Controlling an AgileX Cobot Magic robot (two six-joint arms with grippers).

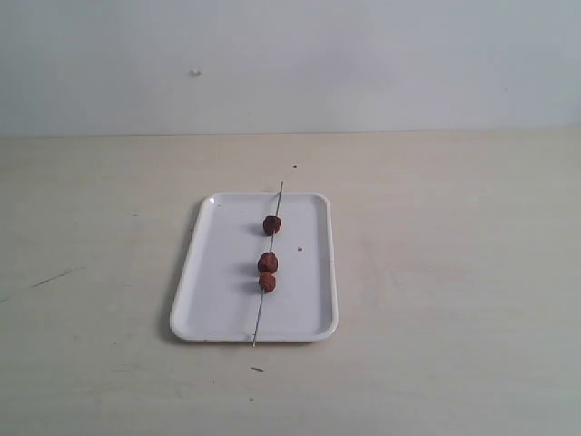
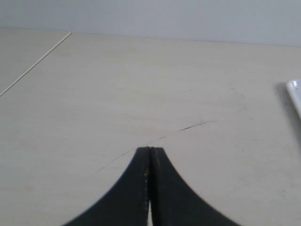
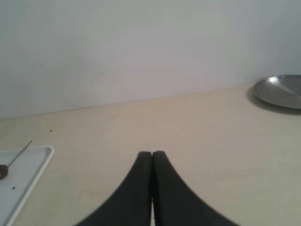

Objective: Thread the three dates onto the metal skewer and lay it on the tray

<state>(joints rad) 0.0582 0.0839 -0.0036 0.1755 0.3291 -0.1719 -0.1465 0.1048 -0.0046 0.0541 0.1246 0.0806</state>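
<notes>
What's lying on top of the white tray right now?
The skewer lies lengthwise on the tray, three dates threaded on it, both tips poking past the rim. A dark speck sits beside it. The stretches of rod inside the dates are hidden.

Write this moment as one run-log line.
dates: all three on skewer | skewer: lying on tray | left gripper: shut, empty | right gripper: shut, empty

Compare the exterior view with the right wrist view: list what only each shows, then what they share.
Exterior only: all three dates threaded on the metal skewer, lying on the whole tray. Right wrist only: the shut, empty right claw and a round metal dish on the table. Both: the tray's corner, the skewer's tip, the table.
</notes>
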